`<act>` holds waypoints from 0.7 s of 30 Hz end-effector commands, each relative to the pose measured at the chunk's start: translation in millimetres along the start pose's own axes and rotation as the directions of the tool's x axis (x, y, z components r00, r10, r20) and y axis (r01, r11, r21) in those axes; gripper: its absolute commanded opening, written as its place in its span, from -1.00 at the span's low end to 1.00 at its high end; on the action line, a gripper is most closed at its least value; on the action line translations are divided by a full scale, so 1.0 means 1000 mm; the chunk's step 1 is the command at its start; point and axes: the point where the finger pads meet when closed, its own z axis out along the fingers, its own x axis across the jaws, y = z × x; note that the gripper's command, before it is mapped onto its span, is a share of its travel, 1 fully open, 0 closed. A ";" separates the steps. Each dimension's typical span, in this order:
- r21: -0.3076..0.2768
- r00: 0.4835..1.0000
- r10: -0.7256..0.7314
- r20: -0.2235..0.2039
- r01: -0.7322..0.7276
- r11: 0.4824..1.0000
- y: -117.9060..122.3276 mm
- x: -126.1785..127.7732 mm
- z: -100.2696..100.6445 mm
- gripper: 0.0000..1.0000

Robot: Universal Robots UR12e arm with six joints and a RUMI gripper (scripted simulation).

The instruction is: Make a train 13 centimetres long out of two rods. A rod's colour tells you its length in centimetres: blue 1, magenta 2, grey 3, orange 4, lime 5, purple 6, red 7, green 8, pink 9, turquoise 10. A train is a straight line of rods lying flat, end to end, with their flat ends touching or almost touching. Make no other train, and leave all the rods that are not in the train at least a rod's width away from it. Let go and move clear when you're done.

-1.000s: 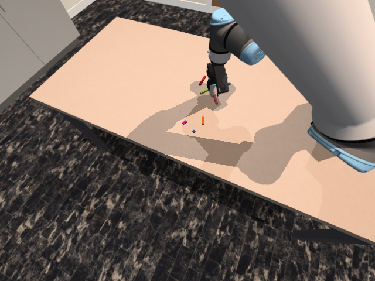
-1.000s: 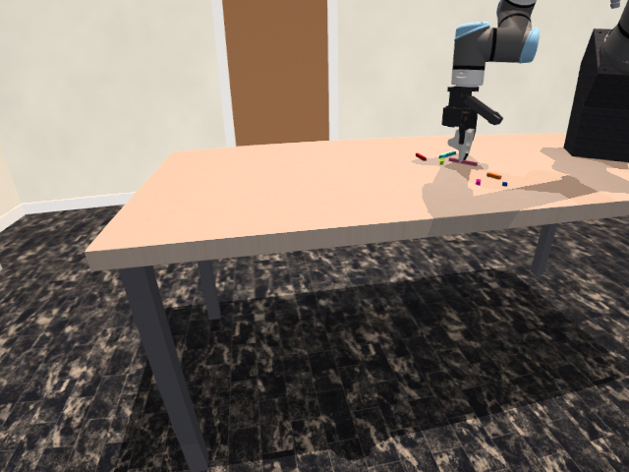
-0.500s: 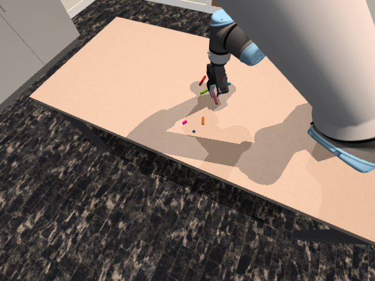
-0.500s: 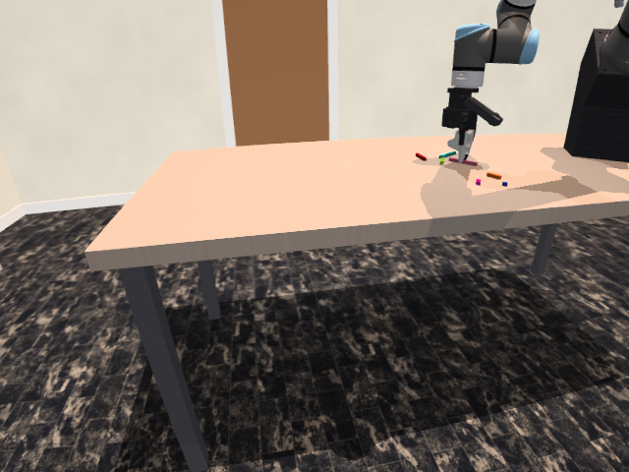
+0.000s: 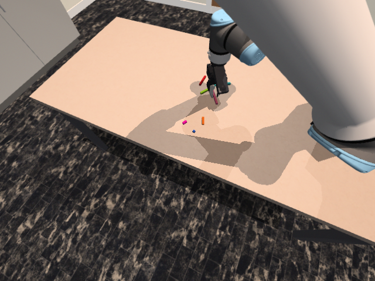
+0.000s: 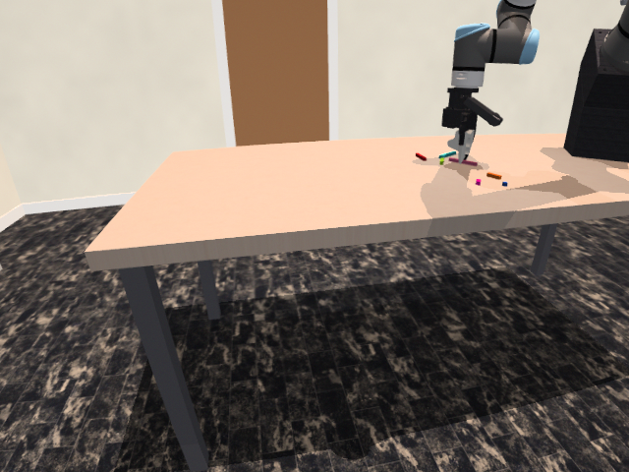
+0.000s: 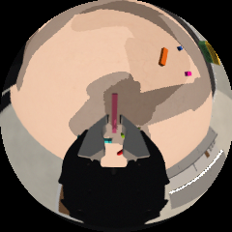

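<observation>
Top view: illegible marking (image 5: 259,56) on blue joint cap (image 5: 252,55) (image 6: 530,46), fingers (image 5: 214,94) (image 6: 462,159) slightly apart near pink rod (image 5: 215,98) (image 6: 471,162) (image 7: 114,105).

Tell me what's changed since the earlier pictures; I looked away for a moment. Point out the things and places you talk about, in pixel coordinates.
Nothing visibly changed. The gripper (image 5: 214,95) (image 6: 462,160) (image 7: 114,115) stays low over the pink rod (image 5: 215,98) (image 6: 470,162) (image 7: 114,107); whether it grips it, I can't tell. The red (image 5: 202,80) (image 6: 421,156) (image 7: 120,152), lime (image 5: 204,91) (image 6: 441,161) (image 7: 123,136), turquoise (image 5: 228,83) (image 6: 447,154) (image 7: 108,140), orange (image 5: 203,120) (image 6: 493,175) (image 7: 163,56), magenta (image 5: 184,122) (image 6: 478,181) (image 7: 188,73) and blue (image 5: 193,131) (image 6: 504,184) (image 7: 180,48) rods look unmoved too.
</observation>
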 end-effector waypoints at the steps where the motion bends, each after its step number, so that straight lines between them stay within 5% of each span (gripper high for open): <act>1: -0.001 1.000 0.000 0.000 0.000 1.000 0.000 0.000 0.000 -0.72; 10: -0.001 1.000 0.000 0.000 0.000 1.000 0.000 0.000 0.000 -0.72; 11: -0.001 1.000 0.000 0.000 0.000 1.000 0.000 0.000 0.000 -1.00; 21: -0.001 1.000 0.000 0.000 0.000 1.000 0.000 0.000 0.000 -1.00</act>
